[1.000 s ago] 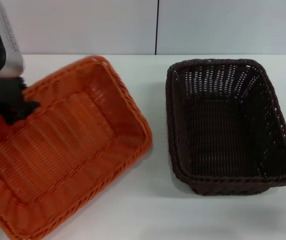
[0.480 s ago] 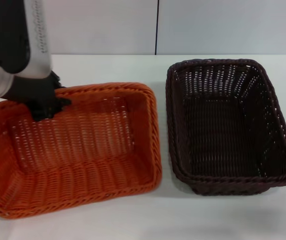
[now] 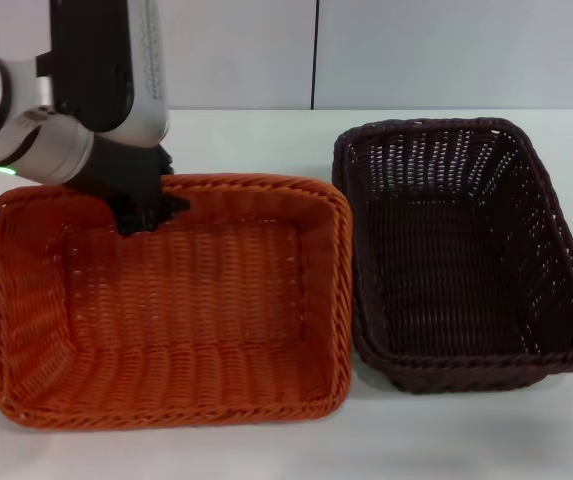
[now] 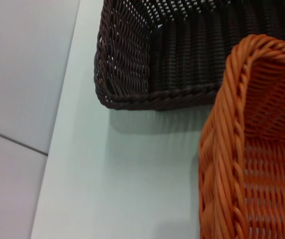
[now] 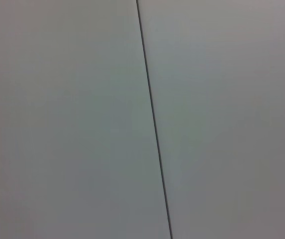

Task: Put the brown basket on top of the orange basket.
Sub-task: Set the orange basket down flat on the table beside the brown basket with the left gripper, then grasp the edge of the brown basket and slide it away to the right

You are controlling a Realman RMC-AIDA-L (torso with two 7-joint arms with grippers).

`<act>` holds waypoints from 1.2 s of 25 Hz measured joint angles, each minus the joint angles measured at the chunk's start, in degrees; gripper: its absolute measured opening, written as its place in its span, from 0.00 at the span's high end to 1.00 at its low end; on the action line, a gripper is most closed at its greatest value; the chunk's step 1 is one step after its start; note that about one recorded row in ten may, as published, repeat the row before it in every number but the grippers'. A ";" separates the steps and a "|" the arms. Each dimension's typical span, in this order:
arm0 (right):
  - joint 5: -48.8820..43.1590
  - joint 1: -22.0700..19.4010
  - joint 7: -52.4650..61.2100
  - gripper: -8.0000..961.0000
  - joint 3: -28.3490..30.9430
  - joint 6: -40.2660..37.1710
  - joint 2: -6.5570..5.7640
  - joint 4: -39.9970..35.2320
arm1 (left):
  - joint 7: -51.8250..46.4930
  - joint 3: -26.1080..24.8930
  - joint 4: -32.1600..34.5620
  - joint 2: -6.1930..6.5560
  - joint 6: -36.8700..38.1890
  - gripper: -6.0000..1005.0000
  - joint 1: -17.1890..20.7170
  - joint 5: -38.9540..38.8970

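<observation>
The orange basket (image 3: 166, 300) is held tilted over the white table at the left, long side across. My left gripper (image 3: 148, 215) is at the middle of its far rim, black fingers closed over the braided edge. The brown basket (image 3: 456, 250) stands empty on the table at the right, right beside the orange one, rims close or touching. In the left wrist view a corner of the orange basket (image 4: 246, 149) lies next to a corner of the brown basket (image 4: 152, 59). My right gripper is out of view; its wrist view shows only a wall.
The white table (image 3: 266, 140) runs back to a pale wall with a dark vertical seam (image 3: 315, 55). Bare table shows behind both baskets and along the front edge.
My left gripper has moved right while holding the orange basket's rim. The basket has swung from a tilted, angled pose to square beside the brown basket, still tilted.
</observation>
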 joint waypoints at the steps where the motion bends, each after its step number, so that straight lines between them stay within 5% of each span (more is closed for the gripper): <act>1: 0.00 0.00 0.00 0.21 -0.05 0.00 0.00 -0.01 | -0.06 0.04 0.23 -0.02 0.15 0.84 -0.27 -0.02; 9: -0.03 -0.03 0.00 0.21 -0.25 0.00 -0.09 0.03 | -4.21 5.80 0.34 -0.24 7.75 0.80 -0.09 3.44; 16: -0.09 -0.54 0.00 0.21 -0.28 0.00 -0.09 0.10 | -7.87 6.29 -0.99 -0.16 12.58 0.53 0.53 6.21; 24: -0.09 -1.66 0.00 0.21 -0.03 -0.63 -0.49 -2.48 | -12.49 5.93 -10.45 -0.14 18.03 0.31 5.96 8.21; 26: -0.65 -2.08 0.00 0.21 0.18 -3.39 -1.42 -5.27 | -25.38 6.42 -20.28 -0.22 41.50 0.26 21.03 3.87; 27: -2.14 -2.69 0.00 0.21 0.35 -8.69 -3.36 -10.21 | -26.74 6.76 -20.65 -0.23 44.46 0.24 22.56 3.21; 28: -2.14 -2.69 0.00 0.21 0.35 -8.69 -3.36 -10.21 | -26.74 6.76 -20.65 -0.23 44.46 0.24 22.56 3.21; 29: -2.93 -3.12 0.00 0.21 0.51 -12.41 -5.05 -14.05 | -26.74 6.76 -20.65 -0.23 44.46 0.24 22.56 3.21; 30: -4.03 -3.53 0.00 0.21 0.94 -18.05 -7.64 -20.06 | -31.32 8.24 -21.69 -0.24 54.23 0.24 27.93 1.21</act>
